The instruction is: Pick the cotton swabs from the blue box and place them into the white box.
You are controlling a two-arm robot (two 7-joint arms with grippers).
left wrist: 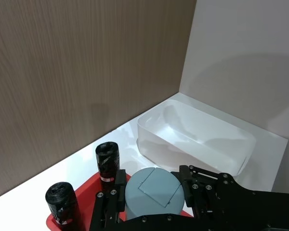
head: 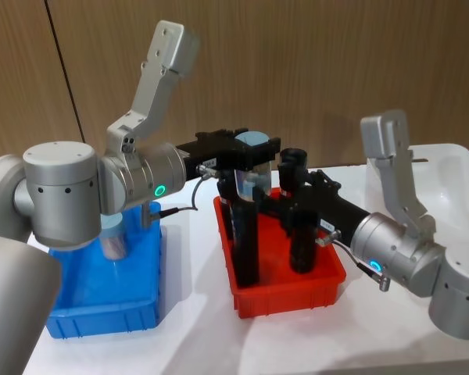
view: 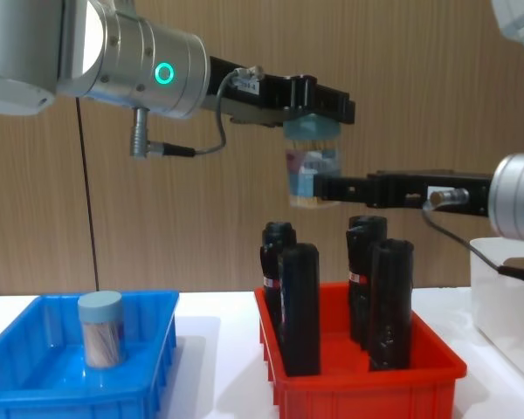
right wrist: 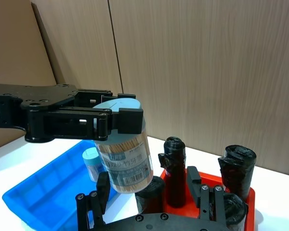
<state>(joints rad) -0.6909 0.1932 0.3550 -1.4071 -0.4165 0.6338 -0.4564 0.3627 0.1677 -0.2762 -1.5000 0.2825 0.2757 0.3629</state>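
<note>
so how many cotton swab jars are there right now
2. One jar is held in the left gripper above the red bin; the other jar stands in the blue box. Part of that box is hidden, so more are possible.

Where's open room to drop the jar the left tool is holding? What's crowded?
White box: whole floor bare. Blue box: bare floor around its single jar. Crowded: red bin, packed with upright black cylinders; above it the left tool grips a second jar, open right tool close by.
</note>
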